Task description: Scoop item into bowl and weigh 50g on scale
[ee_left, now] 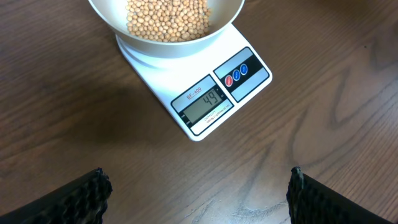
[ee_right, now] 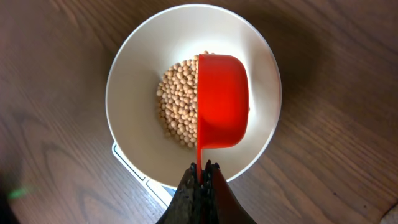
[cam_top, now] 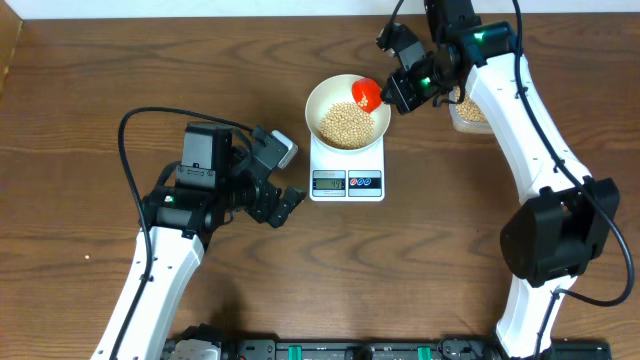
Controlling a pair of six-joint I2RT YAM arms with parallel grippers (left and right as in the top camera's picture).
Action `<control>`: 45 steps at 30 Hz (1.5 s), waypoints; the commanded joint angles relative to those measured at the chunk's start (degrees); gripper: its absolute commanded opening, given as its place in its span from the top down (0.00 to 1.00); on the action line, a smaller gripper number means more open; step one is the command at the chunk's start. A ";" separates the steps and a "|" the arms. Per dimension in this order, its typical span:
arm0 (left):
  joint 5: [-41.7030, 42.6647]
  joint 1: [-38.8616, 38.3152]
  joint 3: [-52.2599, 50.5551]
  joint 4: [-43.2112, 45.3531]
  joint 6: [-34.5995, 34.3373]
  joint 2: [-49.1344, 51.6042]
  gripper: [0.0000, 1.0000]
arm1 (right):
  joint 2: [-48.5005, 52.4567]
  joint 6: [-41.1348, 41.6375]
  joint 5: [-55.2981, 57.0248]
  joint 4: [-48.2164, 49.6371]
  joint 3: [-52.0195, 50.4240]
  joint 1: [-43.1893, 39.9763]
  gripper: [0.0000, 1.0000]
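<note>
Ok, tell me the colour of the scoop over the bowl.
The scoop is bright red, clearest in the right wrist view.

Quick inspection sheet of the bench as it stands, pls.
Surface: wooden table, no loose beans seen.
Job's things: bowl on scale, beans inside; display reads 49.
Clutter: clear tub of beans by right arm.
Grippers: left gripper jaws open, empty; right gripper shut on red scoop over bowl.
Cables: black cable looped by left arm.
Surroundings: pale wall behind table.
</note>
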 commanded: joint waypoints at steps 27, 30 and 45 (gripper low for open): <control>-0.33 -0.17 -0.24 -0.07 0.52 0.17 0.07 | -2.60 -0.92 12.92 -0.31 1.49 6.08 0.99; -0.33 -0.17 -0.24 -0.07 0.52 0.17 0.07 | -2.60 -0.92 13.29 -0.42 1.49 6.16 0.99; -0.33 -0.17 -0.24 -0.07 0.55 0.17 0.07 | -2.60 0.22 7.74 -0.04 1.49 4.96 0.99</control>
